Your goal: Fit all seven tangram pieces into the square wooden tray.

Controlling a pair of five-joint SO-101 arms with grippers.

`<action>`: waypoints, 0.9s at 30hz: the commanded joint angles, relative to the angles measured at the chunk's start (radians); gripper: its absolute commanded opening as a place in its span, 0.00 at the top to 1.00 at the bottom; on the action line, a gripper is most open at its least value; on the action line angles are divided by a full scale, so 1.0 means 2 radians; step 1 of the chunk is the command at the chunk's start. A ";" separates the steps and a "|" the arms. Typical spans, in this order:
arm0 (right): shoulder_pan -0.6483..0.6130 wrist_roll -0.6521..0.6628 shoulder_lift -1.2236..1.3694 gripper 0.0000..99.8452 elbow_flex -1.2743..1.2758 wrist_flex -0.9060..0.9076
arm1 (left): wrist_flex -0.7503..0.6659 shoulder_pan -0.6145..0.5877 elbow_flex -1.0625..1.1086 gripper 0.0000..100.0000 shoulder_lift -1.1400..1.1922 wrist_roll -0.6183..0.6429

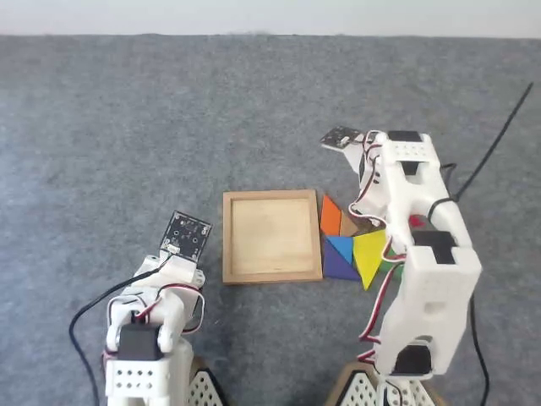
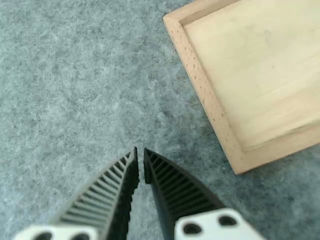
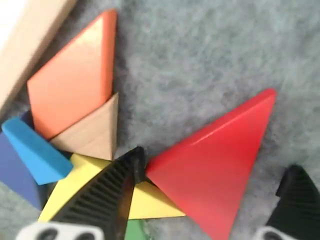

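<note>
The square wooden tray (image 1: 230,238) lies empty mid-table; its corner (image 2: 205,95) shows in the left wrist view. Right of the tray the pieces cluster: orange parallelogram (image 1: 330,216), plain wooden triangle (image 1: 348,225), blue triangle (image 1: 340,247), purple piece (image 1: 337,268), yellow triangle (image 1: 370,254), a sliver of green (image 1: 391,266). My right gripper (image 3: 215,170) is open and straddles the red triangle (image 3: 220,150); one finger (image 3: 112,192) touches its corner, the other (image 3: 295,200) stands apart. My left gripper (image 2: 140,156) is shut and empty over bare carpet, just off the tray's corner.
Grey carpet covers the table. The right arm (image 1: 423,254) hangs over the pieces and hides part of them from above. The left arm (image 1: 152,330) sits at the front left, beside the tray. A black cable (image 1: 499,144) trails off to the right.
</note>
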 commanded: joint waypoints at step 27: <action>-0.082 -0.044 -0.181 0.86 -0.069 0.130 | 0.002 -0.002 -0.004 0.98 -0.012 -0.004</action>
